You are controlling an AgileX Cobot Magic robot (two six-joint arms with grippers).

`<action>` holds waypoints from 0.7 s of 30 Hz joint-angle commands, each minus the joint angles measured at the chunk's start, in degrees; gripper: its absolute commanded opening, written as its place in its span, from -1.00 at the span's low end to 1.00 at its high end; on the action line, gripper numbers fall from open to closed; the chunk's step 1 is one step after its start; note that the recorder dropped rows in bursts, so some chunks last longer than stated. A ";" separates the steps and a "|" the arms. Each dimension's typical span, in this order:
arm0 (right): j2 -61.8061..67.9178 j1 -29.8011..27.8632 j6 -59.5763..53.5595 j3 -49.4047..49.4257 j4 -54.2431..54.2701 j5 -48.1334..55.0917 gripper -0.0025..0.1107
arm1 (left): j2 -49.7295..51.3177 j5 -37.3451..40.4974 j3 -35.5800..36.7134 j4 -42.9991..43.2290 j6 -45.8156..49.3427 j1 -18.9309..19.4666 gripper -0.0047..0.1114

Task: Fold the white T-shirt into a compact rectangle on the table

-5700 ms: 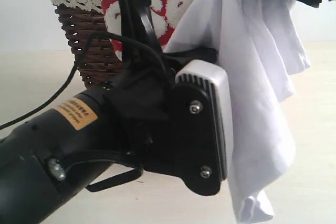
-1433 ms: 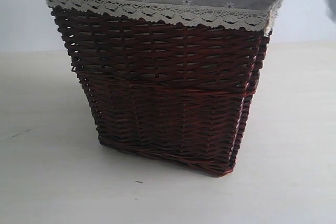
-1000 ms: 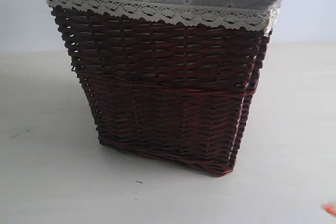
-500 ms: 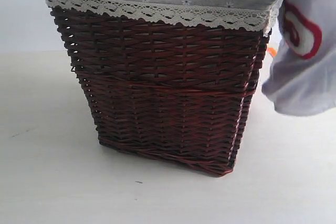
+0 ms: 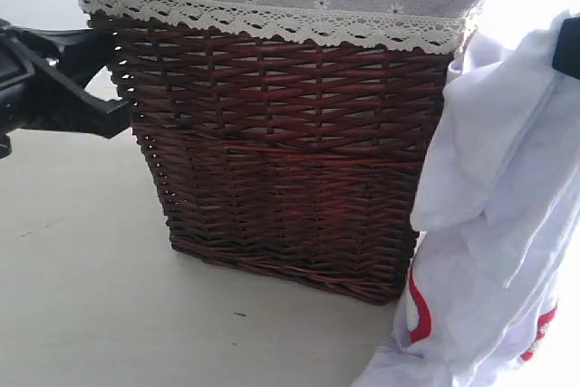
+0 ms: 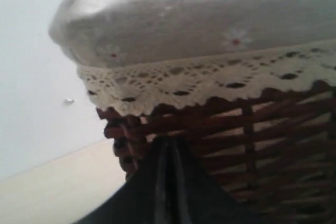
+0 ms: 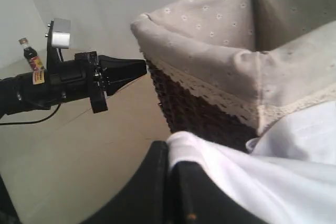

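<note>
Your right gripper (image 7: pixel 170 167) pinches the white T-shirt (image 5: pixel 494 215) beside the basket (image 5: pixel 290 160), left gripper (image 6: pixel 168 179) clamped empty; next, spread it on the table (image 5: pixel 82 296).

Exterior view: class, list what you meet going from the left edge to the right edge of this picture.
left gripper → basket → T-shirt

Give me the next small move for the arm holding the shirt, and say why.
Probably carry the right gripper sideways, away from the basket. Its fingers are shut on the white T-shirt, which hangs bunched close beside the wicker, lower folds near the table; it needs bare surface to spread flat.
</note>
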 commanded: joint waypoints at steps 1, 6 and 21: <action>7.79 -0.11 -2.60 1.22 1.29 6.93 -0.96 | 9.22 -2.55 -5.52 39.06 -39.56 4.47 -0.92; 16.08 -0.11 -10.25 1.22 7.89 6.04 -0.96 | 16.80 -4.45 -11.54 42.05 -43.67 4.47 -0.92; 28.94 -0.11 -10.32 -16.58 7.16 8.11 -0.96 | 17.83 -1.66 -11.52 45.68 -45.80 4.88 -0.92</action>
